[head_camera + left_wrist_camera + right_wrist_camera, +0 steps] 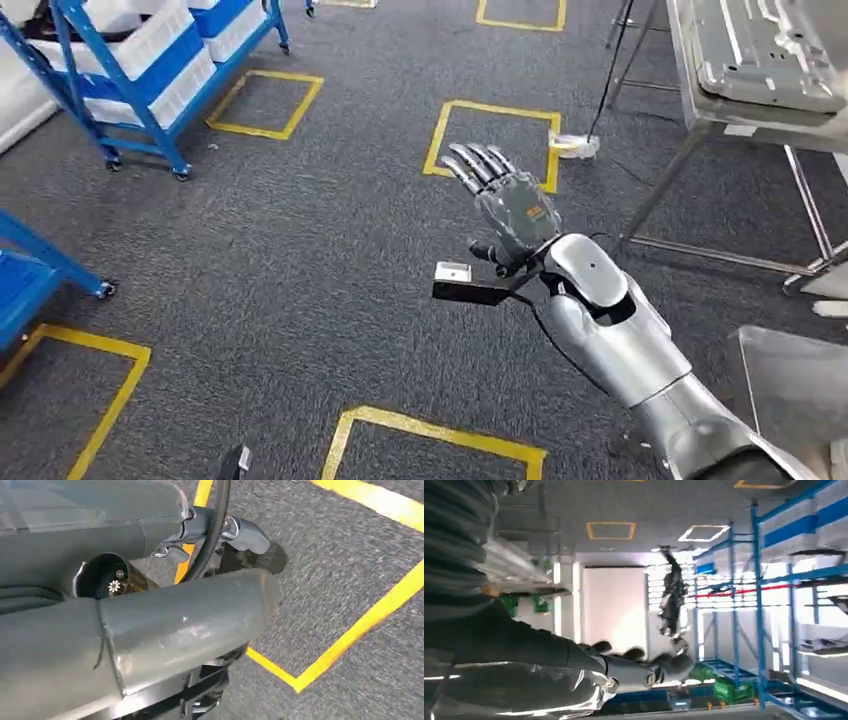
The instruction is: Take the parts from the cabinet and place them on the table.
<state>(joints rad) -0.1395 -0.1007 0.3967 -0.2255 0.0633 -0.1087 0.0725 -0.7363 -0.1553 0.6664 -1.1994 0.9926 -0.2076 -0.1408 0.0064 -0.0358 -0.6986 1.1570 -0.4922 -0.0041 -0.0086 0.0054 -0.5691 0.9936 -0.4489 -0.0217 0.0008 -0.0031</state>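
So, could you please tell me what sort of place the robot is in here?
Probably a factory or warehouse test floor: blue wheeled racks holding white bins, yellow taped squares on grey carpet, and a metal table bearing a sheet-metal part.

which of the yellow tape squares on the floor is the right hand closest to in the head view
The yellow square just beyond the right hand; its fingertips overlap that square's near edge. The other squares lie well apart, nearer the picture's edges.

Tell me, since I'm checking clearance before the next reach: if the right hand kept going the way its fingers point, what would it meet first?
Nothing close, as far as the head view shows. The right hand, fingers apart and empty, points out over the grey carpet toward a yellow floor square. Depth is unclear.
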